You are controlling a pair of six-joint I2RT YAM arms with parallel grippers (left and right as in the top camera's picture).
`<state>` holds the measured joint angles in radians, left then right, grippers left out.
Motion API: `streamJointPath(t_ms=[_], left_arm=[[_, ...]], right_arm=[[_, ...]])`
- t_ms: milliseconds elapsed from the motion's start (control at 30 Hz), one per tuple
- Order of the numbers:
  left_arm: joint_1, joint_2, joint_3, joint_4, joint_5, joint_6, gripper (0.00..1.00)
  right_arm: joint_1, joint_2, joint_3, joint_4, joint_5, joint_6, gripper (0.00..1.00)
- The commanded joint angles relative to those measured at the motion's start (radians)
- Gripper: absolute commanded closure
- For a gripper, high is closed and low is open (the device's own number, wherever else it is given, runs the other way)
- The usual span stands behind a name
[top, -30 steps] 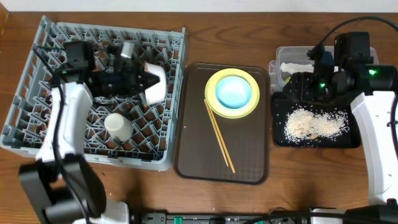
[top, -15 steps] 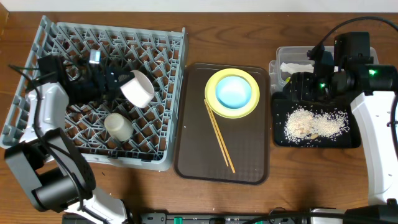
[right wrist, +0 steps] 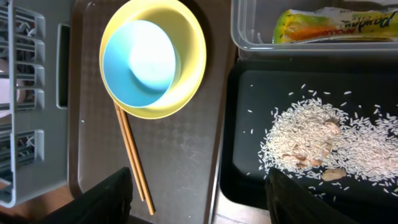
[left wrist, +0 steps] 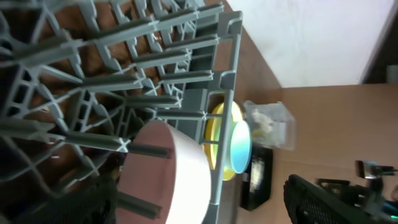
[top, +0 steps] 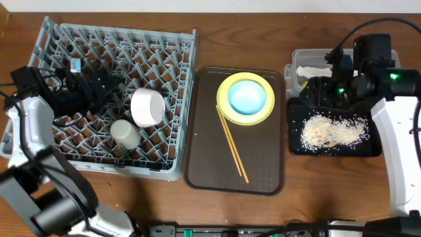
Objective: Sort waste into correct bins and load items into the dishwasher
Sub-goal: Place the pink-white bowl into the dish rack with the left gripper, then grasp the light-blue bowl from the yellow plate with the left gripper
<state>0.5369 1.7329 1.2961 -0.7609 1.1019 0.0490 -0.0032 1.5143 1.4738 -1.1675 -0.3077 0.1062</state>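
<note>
Dish rack (top: pixel 158 52) is on the left, and the brown tray (top: pixel 263 164) mid-table carries the yellow plate (top: pixel 223 99), with the blue bowl (top: pixel 248 97) on the plate and the chopsticks (top: pixel 232 146) beside it. The white bowl (top: pixel 147 106) lies tipped in the rack next to the cream cup (top: pixel 124 133). Left gripper (top: pixel 110 91) is spread open just beside that bowl, and the right gripper (right wrist: pixel 199 190) is partly open, holding nothing.

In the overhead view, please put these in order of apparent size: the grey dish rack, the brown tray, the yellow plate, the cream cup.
Largest to smallest:
1. grey dish rack
2. brown tray
3. yellow plate
4. cream cup
No two look alike.
</note>
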Motion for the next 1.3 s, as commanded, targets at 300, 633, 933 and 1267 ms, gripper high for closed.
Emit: streamJointPath(t_ms=[300,633,933,1267], left_arm=[[-0.499,-0.333,0.092,-0.016,-0.641,-0.072,0.1],[-0.887,-0.121,0.318,0.004,-0.825,-0.099,0.04],[-1.133,0.143,0.317,0.169,-0.83,0.003,0.03],[-1.255,0.355,0.317,0.219,-0.947,0.089,0.1]], right_arm=[[-0.02,-0.018,0.018,-0.004,0.116,0.005,0.28],[-0.164,-0.018,0.018,-0.069,0.206,0.05,0.22],[-0.225,-0.018,0.018,-0.09,0.202,0.05,0.14],[-0.225,-0.018,0.018,-0.094,0.202,0.05,0.12]])
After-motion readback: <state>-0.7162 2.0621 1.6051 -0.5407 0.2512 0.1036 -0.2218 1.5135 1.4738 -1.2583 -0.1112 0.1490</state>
